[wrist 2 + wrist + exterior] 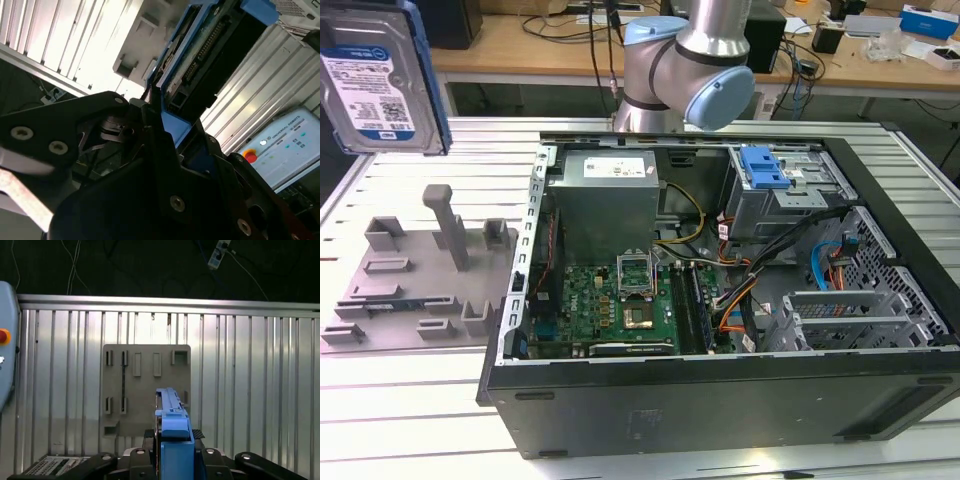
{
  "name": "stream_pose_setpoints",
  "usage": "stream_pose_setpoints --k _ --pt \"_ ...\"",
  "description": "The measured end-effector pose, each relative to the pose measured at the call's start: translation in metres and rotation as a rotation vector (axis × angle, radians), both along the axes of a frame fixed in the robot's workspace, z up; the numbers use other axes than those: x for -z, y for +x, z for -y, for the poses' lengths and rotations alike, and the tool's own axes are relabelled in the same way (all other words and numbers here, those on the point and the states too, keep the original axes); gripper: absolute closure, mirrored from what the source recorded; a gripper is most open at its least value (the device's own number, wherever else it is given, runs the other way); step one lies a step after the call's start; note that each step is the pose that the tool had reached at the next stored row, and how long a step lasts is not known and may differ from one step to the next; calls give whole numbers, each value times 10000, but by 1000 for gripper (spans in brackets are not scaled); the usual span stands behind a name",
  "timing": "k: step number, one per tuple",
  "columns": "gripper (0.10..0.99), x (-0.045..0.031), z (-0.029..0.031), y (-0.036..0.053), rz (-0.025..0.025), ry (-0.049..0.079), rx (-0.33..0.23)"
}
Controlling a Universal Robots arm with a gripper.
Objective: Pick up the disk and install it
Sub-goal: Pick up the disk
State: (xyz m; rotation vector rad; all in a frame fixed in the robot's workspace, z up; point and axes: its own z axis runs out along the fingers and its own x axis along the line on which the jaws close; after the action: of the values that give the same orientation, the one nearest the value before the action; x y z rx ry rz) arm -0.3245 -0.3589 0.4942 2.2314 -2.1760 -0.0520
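Position of the disk (380, 80): it is held clear of the table, at the upper corner on the exterior view's left, with its white-and-blue label turned toward the camera and its blue carrier framing the edges. In the first wrist view the disk (172, 412) is seen edge-on, and in the second wrist view its connector edge (207, 47) is exposed.

The gripper (174, 437) is closed on the disk, its black fingers (150, 112) clamped against one end of the blue carrier.

A grey fixture plate (410, 280) with upright posts and slots is laid on the slatted aluminium table (380, 400) below the disk; a thin dark stick is seated in a pair of the slots.

The open computer case (720, 400) is placed beside the plate, on the exterior view's right, well apart from the disk. Inside it a grey power-supply box (605, 200), a green motherboard (620, 305) and a blue latch (763, 165) on the drive cage are visible. The robot arm (690, 70) is seen behind the case. A control pendant (285, 145) with a red button is seen beside the table.
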Motion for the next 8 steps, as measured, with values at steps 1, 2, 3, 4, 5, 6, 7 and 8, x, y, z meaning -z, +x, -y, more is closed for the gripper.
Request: stream_pose_setpoints --k 1,2,3,4,5,6,7,8 --pt "718 1 10 158 -1 -1 0" --pt "718 3 13 210 0 0 -1" --pt "718 3 15 252 0 -1 1" --pt "718 3 18 303 -2 -3 1" --pt "718 4 21 350 -1 -3 1" --pt "718 5 25 415 -1 -4 -2" --pt "718 6 29 470 0 -5 0" --pt "718 6 36 548 -1 -7 1"
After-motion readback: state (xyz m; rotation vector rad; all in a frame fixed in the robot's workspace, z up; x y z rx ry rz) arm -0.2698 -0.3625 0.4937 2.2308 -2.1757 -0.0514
